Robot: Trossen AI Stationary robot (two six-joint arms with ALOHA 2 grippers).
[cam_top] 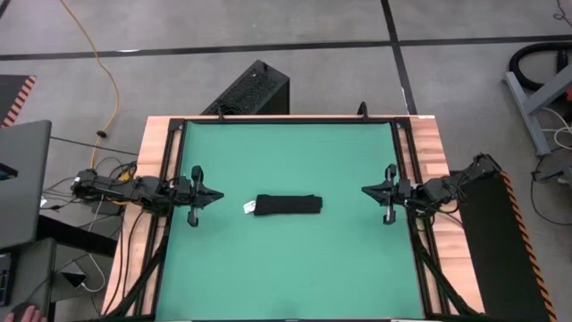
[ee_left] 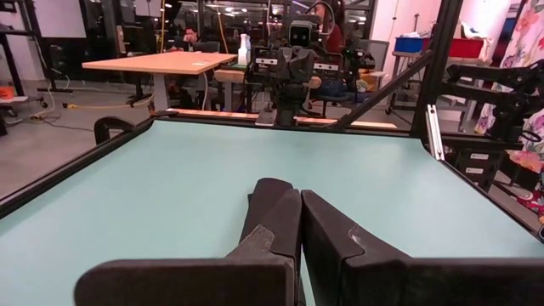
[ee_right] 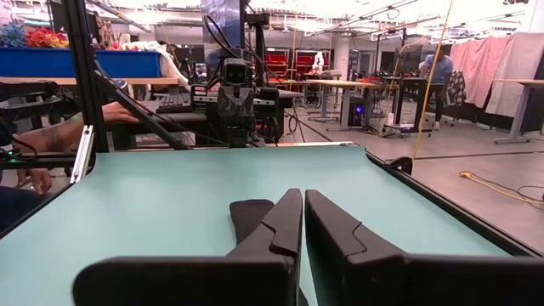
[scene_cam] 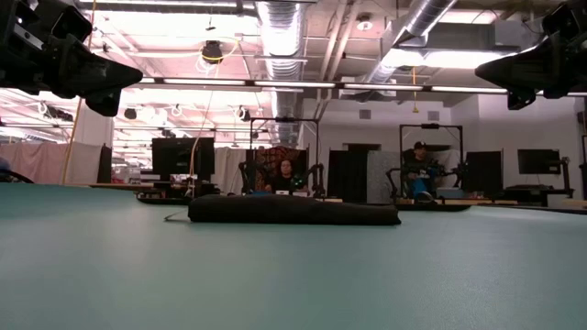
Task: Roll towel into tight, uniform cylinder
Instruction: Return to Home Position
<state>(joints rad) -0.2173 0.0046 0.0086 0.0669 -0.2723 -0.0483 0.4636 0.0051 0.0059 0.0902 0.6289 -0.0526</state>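
Observation:
The black towel [cam_top: 288, 205] lies rolled into a short, level cylinder in the middle of the green mat [cam_top: 286, 268]. Its long side rests on the mat, and a small white tag [cam_top: 248, 207] sticks out at its left end. In the low view the towel [scene_cam: 293, 211] is a low dark roll. My left gripper [cam_top: 219, 193] hovers shut over the mat's left side, pointing level toward the towel and well short of it. My right gripper [cam_top: 365, 190] hovers slightly open over the right side in the same way. The wrist views show the left fingers [ee_left: 300, 208] [ee_right: 303, 208] closed together and the right fingers slightly apart, with nothing between them.
A black frame rail [cam_top: 286, 119] runs around the mat on the wooden table [cam_top: 431, 143]. A black ribbed box [cam_top: 255, 89] stands on the floor beyond the far edge. A laptop [cam_top: 22, 179] sits off the table's left side. Bare mat lies all around the towel.

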